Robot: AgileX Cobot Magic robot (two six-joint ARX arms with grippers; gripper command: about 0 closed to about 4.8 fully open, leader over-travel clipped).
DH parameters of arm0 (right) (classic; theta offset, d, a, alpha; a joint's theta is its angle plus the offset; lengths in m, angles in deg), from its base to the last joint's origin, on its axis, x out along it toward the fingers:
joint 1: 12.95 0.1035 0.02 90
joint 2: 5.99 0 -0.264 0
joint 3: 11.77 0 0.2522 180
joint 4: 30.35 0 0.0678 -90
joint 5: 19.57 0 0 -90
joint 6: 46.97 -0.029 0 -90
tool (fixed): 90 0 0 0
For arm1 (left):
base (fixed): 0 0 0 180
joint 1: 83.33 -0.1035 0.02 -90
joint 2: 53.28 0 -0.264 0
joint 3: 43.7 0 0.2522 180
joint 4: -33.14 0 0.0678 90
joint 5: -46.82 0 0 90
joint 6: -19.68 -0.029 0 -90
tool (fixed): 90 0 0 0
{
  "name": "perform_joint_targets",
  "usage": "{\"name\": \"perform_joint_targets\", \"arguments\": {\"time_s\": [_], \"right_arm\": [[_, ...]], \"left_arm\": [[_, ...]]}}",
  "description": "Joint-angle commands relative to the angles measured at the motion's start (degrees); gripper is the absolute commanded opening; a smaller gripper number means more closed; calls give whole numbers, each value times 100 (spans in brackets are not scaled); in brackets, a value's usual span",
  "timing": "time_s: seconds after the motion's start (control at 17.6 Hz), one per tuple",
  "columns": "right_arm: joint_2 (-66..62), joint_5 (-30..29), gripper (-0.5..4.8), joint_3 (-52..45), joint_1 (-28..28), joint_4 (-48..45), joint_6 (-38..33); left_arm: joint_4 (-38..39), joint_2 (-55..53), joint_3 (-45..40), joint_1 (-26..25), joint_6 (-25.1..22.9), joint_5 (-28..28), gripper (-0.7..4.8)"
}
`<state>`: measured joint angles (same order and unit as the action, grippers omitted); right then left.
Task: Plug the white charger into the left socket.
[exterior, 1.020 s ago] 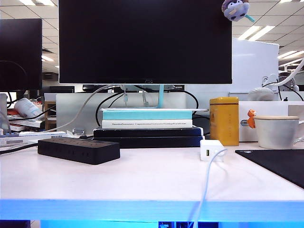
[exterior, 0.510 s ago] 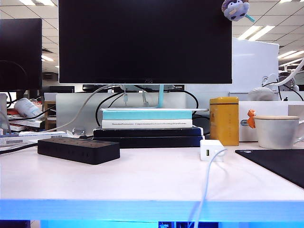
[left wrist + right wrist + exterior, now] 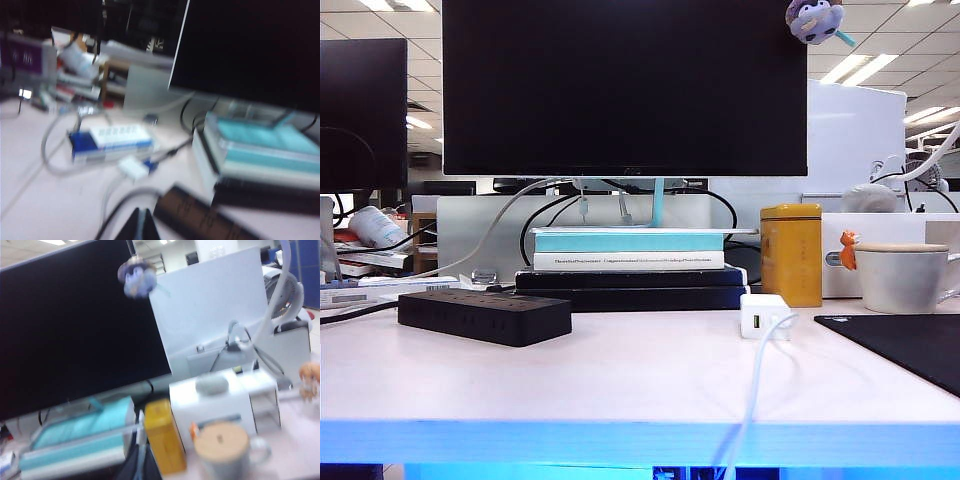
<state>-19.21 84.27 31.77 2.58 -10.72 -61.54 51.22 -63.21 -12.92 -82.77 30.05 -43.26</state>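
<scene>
The white charger [image 3: 765, 315] stands on the table right of centre, with its thin white cable [image 3: 755, 390] running over the front edge. The black power strip [image 3: 485, 315] lies at the left. The left socket is on its top face near the left end [image 3: 432, 296], too flat-on to make out singly. Neither arm shows in the exterior view. In the blurred left wrist view, my left gripper [image 3: 142, 226] is shut and empty, high up and well back from the power strip [image 3: 200, 220]. My right gripper [image 3: 140, 465] is shut and empty, facing the book stack and a yellow tin [image 3: 162, 442]; the charger does not show there.
Behind the strip and charger, a monitor [image 3: 625, 90] stands on stacked books [image 3: 630, 270]. A yellow tin [image 3: 792, 255], a lidded white mug [image 3: 905, 275] and a black mat [image 3: 910, 345] fill the right. A blue-and-white box [image 3: 110, 142] and a grey cable [image 3: 52, 160] lie beyond the strip.
</scene>
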Motion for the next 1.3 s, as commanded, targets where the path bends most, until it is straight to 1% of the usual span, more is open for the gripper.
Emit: {"name": "perform_joint_targets", "arguments": {"time_s": [0.06, 0.11, 0.23, 0.34, 0.4, 0.45, 0.51, 0.57, 0.62, 0.68, 0.85, 0.91, 0.96, 1.02, 1.08, 1.3], "right_arm": [[-1080, -251, -3, 955, 7, -98, -26], [-1676, -382, -3, 1412, 7, -98, -26], [-2638, -750, -4, 2153, 7, -90, -24], [-3543, -1016, -3, 2813, 7, -85, -24], [-4015, -1156, -3, 3128, 7, -83, -24], [-4699, -1252, -3, 3609, 4, 166, -24], [-5226, -1252, -3, 3941, 4, 474, -26], [-5622, -1270, -3, 4129, 9, 675, -28], [-6109, -1303, -3, 4319, 9, 940, -42], [-6489, -1436, -3, 4430, 9, 1209, -52], [-7324, -1731, 1, 4546, 9, 2258, -498], [-7600, -1810, 81, 4544, 9, 2643, -496], [-7796, -1832, 332, 4544, 9, 2861, -494], [-7956, -2013, 479, 4544, 9, 2935, -494], [-8216, -2308, 479, 4546, 17, 2933, -586], [-8723, -2221, 479, 4548, 313, 2728, -844]], "left_arm": [[-382, -1185, 907, -4, -15, 13, -5], [-365, -1714, 1322, -4, -201, 17, -5], [-328, -2684, 2109, -2, -404, -63, -5], [-321, -3501, 2863, -2, -610, -546, -5], [-385, -3836, 3174, -2, -708, -901, -5], [-516, -4232, 3550, -2, -953, -1751, -5], [-728, -4457, 3711, -2, -1132, -2277, -5], [-981, -4562, 3733, 9, -1147, -2468, -5], [-1185, -4638, 3733, 44, -1143, -2500, -5], [-1224, -4656, 3733, 50, -1141, -2479, -5], [-1268, -4656, 3733, 50, -1141, -2461, -5], [-1342, -4656, 3733, 57, -1110, -2461, -5], [-1390, -4653, 3733, 79, -1049, -2461, -5], [-1434, -4649, 3733, 101, -986, -2461, -5], [-1453, -4649, 3733, 103, -951, -2468, -5], [-1480, -4649, 3733, 173, -953, -2465, -5]]}}
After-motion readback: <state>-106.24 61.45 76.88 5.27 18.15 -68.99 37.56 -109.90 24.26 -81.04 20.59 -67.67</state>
